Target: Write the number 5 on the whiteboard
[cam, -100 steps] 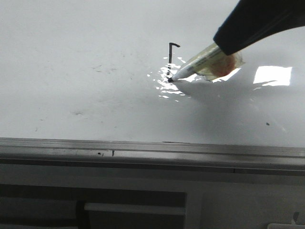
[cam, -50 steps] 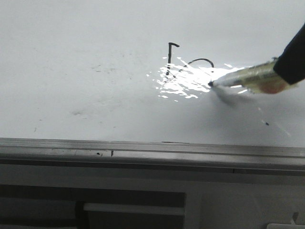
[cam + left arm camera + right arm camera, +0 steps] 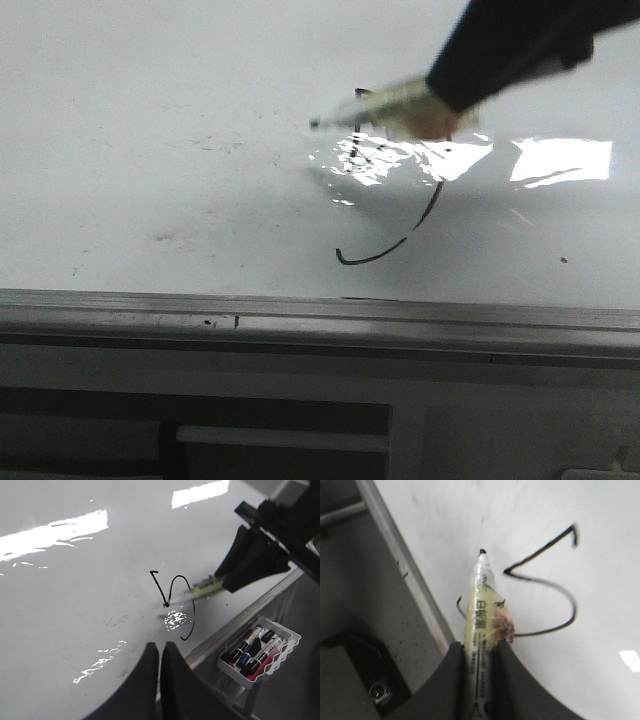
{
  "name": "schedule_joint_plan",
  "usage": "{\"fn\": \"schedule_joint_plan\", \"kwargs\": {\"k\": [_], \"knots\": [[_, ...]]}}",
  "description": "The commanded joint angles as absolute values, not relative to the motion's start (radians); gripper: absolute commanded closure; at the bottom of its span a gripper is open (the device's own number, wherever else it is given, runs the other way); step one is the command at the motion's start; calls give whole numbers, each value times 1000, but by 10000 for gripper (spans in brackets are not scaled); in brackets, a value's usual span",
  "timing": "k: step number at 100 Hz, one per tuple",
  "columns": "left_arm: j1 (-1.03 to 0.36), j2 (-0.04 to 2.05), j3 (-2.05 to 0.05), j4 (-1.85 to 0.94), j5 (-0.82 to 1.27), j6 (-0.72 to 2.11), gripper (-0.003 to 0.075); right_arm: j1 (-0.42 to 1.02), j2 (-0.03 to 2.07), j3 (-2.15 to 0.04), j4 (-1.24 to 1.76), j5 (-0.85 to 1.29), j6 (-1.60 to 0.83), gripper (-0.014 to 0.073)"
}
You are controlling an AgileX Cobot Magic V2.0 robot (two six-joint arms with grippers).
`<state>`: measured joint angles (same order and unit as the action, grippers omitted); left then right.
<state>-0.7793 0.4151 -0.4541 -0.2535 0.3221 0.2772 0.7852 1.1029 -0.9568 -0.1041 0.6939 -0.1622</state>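
Observation:
The whiteboard fills the front view. On it is a black number 5: stem, top stroke and big open belly ending low left. My right gripper is shut on a clear taped marker, blurred, its tip just left of the digit's top, apart from the line. In the right wrist view the marker sits between the fingers, with the 5 beside its tip. My left gripper is shut and empty over the board, well away from the 5.
A grey aluminium ledge edges the board's near side; a grey panel with slots lies below it. A white tray of several markers hangs off the board's edge. Bright glare patches lie on the board.
The marker swept down and left, finishing the belly curve, then swung up to the left of the digit's top. The right arm moved with it.

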Motion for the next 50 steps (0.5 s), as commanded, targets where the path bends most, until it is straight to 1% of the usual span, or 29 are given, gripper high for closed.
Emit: {"fn": "schedule_joint_plan", "kwargs": {"k": [1, 21, 50], "knots": [[-776, 421, -481, -265, 250, 271, 741, 777, 1061, -1040, -163, 667, -154, 636], [-776, 421, -481, -265, 250, 271, 741, 698, 1094, -1059, -195, 764, -148, 636], [-776, 421, -481, -265, 250, 271, 741, 688, 1120, -1059, -184, 730, -148, 636]]}}
